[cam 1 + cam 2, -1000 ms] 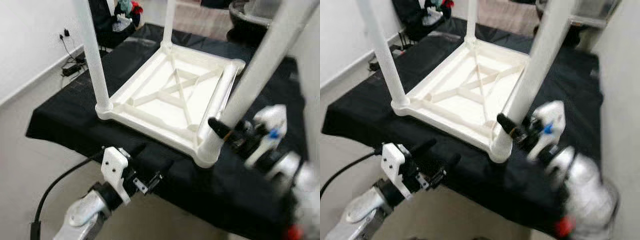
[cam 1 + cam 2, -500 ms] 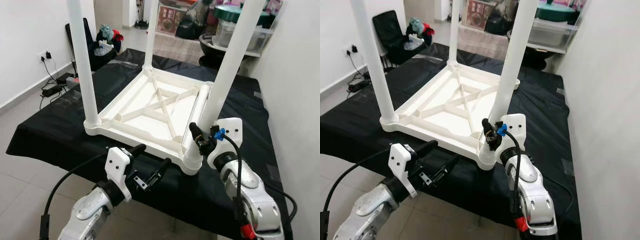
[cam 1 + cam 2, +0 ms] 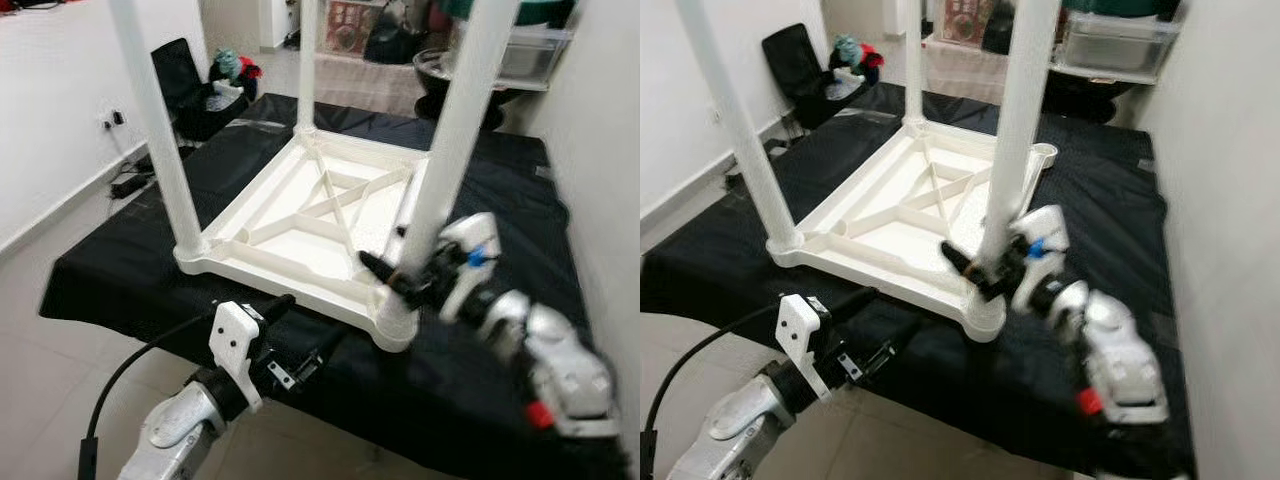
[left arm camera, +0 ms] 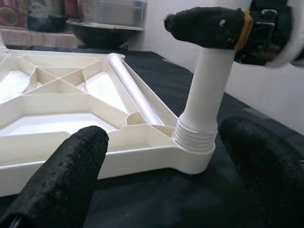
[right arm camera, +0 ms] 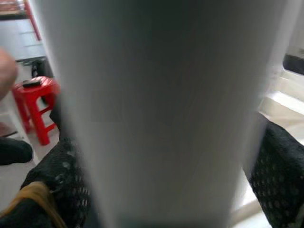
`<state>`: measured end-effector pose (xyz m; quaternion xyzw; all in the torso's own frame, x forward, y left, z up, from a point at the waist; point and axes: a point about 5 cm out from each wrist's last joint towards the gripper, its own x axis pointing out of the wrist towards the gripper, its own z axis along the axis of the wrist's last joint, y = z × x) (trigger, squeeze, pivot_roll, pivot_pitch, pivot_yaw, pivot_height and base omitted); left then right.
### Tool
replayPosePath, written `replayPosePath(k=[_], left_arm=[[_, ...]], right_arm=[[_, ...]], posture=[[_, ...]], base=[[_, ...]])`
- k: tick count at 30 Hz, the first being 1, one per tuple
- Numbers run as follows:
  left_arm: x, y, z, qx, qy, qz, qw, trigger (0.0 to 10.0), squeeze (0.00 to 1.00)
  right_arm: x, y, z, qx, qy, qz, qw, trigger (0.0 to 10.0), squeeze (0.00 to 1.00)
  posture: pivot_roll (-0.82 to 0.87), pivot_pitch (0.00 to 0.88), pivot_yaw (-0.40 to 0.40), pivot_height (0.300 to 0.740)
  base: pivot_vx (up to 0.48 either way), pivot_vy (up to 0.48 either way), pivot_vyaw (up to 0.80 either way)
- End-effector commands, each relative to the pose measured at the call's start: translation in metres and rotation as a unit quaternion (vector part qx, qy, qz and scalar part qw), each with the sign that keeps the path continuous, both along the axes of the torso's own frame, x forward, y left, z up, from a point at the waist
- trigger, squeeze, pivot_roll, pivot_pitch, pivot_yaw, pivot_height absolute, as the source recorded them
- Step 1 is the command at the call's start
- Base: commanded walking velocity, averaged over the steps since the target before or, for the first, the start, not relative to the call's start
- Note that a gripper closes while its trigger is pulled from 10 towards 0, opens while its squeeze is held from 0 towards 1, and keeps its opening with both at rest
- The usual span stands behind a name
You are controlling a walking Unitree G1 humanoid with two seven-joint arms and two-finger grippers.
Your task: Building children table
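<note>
White plastic children's table [image 3: 320, 215] lay upside down on a black cloth [image 3: 120, 250] covering a work surface, underside ribs in an X facing up. Three legs stood upright from its corners: near-left leg [image 3: 160, 140], far leg [image 3: 306, 60], and near-right leg [image 3: 455, 150] screwed into the corner socket [image 3: 395, 325] closest to the robot. A fourth white leg lay flat inside the table's right rim [image 4: 135, 92].

Right gripper [image 3: 392, 277] was at the near-right leg, low down just above the socket, black fingers open on either side of the white tube; the right wrist view had the leg [image 5: 161, 109] between both black pads [image 5: 57, 185]. Silver right arm reached in from the table's right side, blurred in both eye views.

Left gripper [image 3: 295, 335] hovered off the table's near edge, in front of the socket corner, fingers spread apart and grasping nothing. In the left wrist view its two black fingers [image 4: 61, 175] framed the threaded base of the near-right leg [image 4: 197, 137], apart from it, with one finger of the right gripper [image 4: 204, 26] visible higher up on that leg.

Beyond the table's far-left corner a black chair [image 3: 185, 85] held colourful items; past the far edge sat a dark bowl [image 3: 450, 75] and clear bins. A red stool [image 5: 35, 107] showed on the floor in the right wrist view
</note>
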<state>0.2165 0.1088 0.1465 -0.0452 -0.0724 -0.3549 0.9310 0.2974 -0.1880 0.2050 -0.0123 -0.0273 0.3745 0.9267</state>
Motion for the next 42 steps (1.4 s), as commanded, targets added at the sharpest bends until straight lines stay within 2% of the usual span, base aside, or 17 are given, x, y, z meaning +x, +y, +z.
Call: replayPosePath(k=[1, 8, 9, 11, 12, 15, 16, 17, 18, 30, 33, 34, 37, 39, 40, 41, 42], left_arm=[[-0.004, -0.001, 0.0, -0.001, 0.007, -0.009, 1.0, 10.0, 0.0], [-0.007, 0.0, 0.002, 0.0, 0.007, -0.008, 1.0, 10.0, 0.0], [-0.008, -0.001, 0.002, 0.0, 0.008, -0.008, 1.0, 10.0, 0.0], [-0.008, -0.001, 0.002, 0.0, 0.008, -0.008, 1.0, 10.0, 0.0], [-0.009, -0.001, 0.003, 0.0, 0.008, -0.008, 1.0, 10.0, 0.0], [-0.01, -0.001, 0.003, 0.0, 0.008, -0.008, 1.0, 10.0, 0.0], [-0.01, 0.0, 0.004, 0.001, 0.009, -0.008, 1.0, 10.0, 0.0], [-0.01, 0.0, 0.004, 0.001, 0.009, -0.008, 1.0, 10.0, 0.0], [-0.011, 0.0, 0.004, 0.001, 0.01, -0.008, 1.0, 10.0, 0.0], [-0.009, 0.0, 0.004, 0.003, 0.014, -0.007, 1.0, 10.0, 0.0], [-0.006, 0.0, 0.003, 0.003, 0.015, -0.006, 1.0, 10.0, 0.0], [-0.003, -0.001, 0.002, 0.003, 0.015, -0.006, 1.0, 10.0, 0.0], [-0.001, -0.002, 0.001, 0.003, 0.016, -0.006, 1.0, 10.0, 0.0], [0.003, -0.004, -0.001, 0.003, 0.016, -0.006, 1.0, 10.0, 0.0], [0.003, -0.004, -0.001, 0.003, 0.016, -0.006, 1.0, 10.0, 0.0], [0.005, -0.005, -0.003, 0.003, 0.015, -0.005, 1.0, 10.0, 0.0], [0.008, -0.007, -0.005, 0.004, 0.015, -0.005, 1.0, 10.0, 0.0]], right_arm=[[0.004, -0.008, 0.003, 0.002, -0.002, 0.031, 1.0, 10.0, 0.0], [0.009, -0.019, 0.018, -0.014, -0.014, 0.079, 0.997, 10.0, 0.0], [0.009, -0.02, 0.025, -0.011, -0.015, 0.107, 0.994, 10.0, 0.0], [0.009, -0.02, 0.025, -0.011, -0.015, 0.107, 0.994, 10.0, 0.0], [0.009, -0.022, 0.029, -0.009, -0.015, 0.133, 0.991, 10.0, 0.0], [0.01, -0.023, 0.033, -0.005, -0.018, 0.147, 0.989, 10.0, 0.0], [0.011, -0.025, 0.035, -0.002, -0.02, 0.161, 0.987, 5.6, 0.0], [0.011, -0.025, 0.035, -0.002, -0.02, 0.161, 0.987, 5.6, 0.0], [0.012, -0.027, 0.036, -0.001, -0.022, 0.166, 0.986, 0.0, 0.0], [0.007, -0.039, 0.034, -0.007, -0.012, 0.178, 0.984, 0.0, 0.0], [0.004, -0.046, 0.031, -0.015, -0.009, 0.156, 0.988, 0.0, 0.0], [0.001, -0.048, 0.026, -0.018, -0.008, 0.124, 0.992, 0.0, 0.0], [-0.001, -0.048, 0.024, -0.019, -0.009, 0.101, 0.995, 0.0, 0.0], [-0.007, -0.032, 0.012, -0.02, -0.002, 0.042, 0.999, 0.0, 0.0], [-0.007, -0.032, 0.012, -0.02, -0.002, 0.042, 0.999, 0.0, 0.0], [-0.007, -0.016, 0.001, 0.004, 0.003, -0.037, 0.999, 0.0, 0.0], [-0.009, -0.002, -0.018, -0.005, 0.022, -0.193, 0.981, 0.0, 0.0]], posture=[[-0.03, 0.076, -0.038, 0.74], [-0.02, 0.089, -0.039, 0.74], [-0.01, 0.097, -0.041, 0.74], [-0.01, 0.097, -0.041, 0.74], [-0.01, 0.098, -0.04, 0.74], [-0.01, 0.103, -0.039, 0.74], [-0.01, 0.106, -0.038, 0.74], [-0.01, 0.106, -0.038, 0.74], [-0.01, 0.106, -0.036, 0.74], [-0.03, 0.097, -0.039, 0.74], [-0.04, 0.09, -0.045, 0.74], [-0.06, 0.073, -0.055, 0.74], [-0.06, 0.07, -0.057, 0.74], [-0.07, 0.052, -0.072, 0.74], [-0.07, 0.052, -0.072, 0.74], [-0.07, 0.028, -0.094, 0.74], [-0.07, 0.006, -0.1, 0.74]], base=[[0.0, 0.0, 0.0], [0.0, 0.0, 0.0], [0.0, 0.0, 0.0], [0.0, 0.0, 0.0], [0.0, 0.0, 0.0], [0.0, 0.0, 0.0], [0.0, 0.0, 0.0], [0.0, 0.0, 0.0], [0.0, 0.0, 0.0], [0.0, 0.0, 0.0], [0.0, 0.0, 0.0], [0.0, 0.0, 0.0], [0.0, 0.0, 0.0], [0.0, 0.0, 0.0], [0.0, 0.0, 0.0], [0.0, 0.0, 0.0], [0.0, 0.0, 0.0]])
